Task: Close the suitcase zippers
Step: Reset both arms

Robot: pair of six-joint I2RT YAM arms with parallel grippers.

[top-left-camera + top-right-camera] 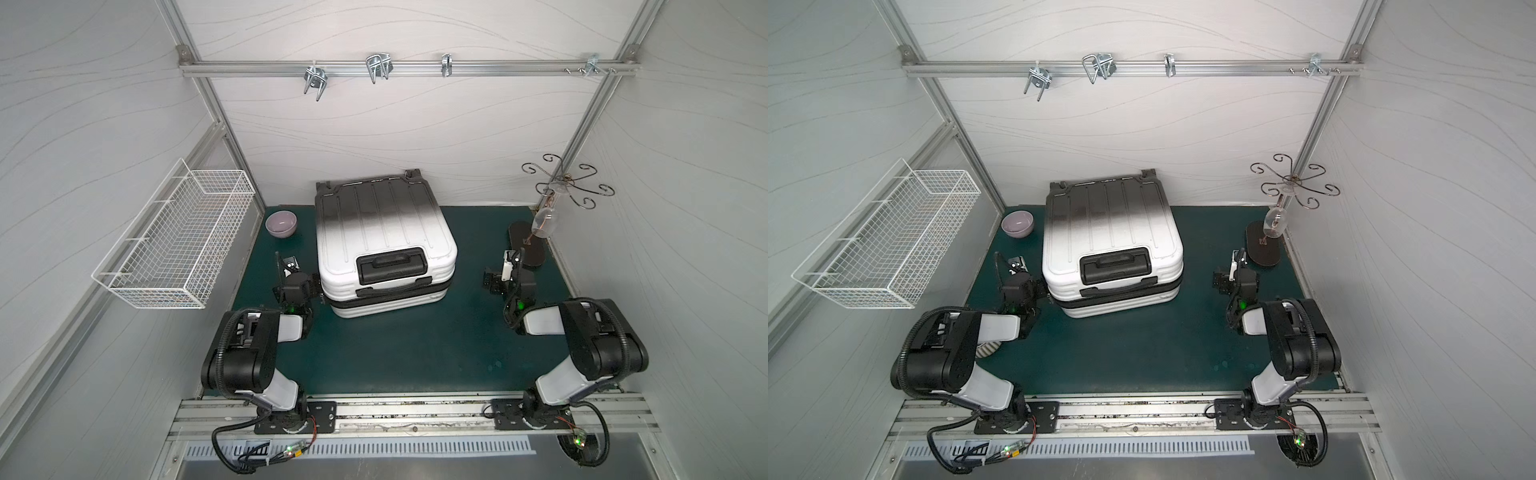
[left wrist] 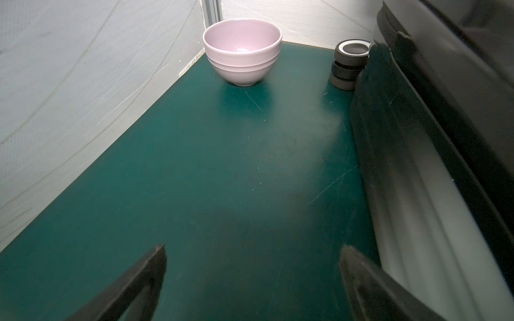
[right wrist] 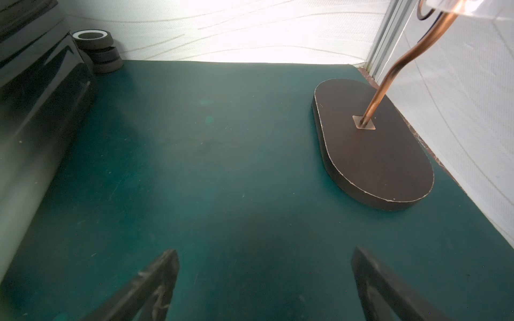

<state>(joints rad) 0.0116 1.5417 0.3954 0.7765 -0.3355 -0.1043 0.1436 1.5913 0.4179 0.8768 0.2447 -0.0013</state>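
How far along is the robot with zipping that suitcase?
Done: the suitcase lies folded shut. In hand: nothing; the left gripper is open beside its near corner, the right gripper open, apart. To do: the zipper band seems to gape in front, pulls unseen, so zipping likely remains.

Both top views look steeply down on the whole surface (image 1: 395, 353); each wrist view skims it low and near, beside the suitcase (image 1: 382, 237).

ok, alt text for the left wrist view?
The open, empty left gripper hangs above the green table, the suitcase close alongside one finger. Ahead, a pink bowl stands near the white wall, apart from the suitcase's white-rimmed black wheel.
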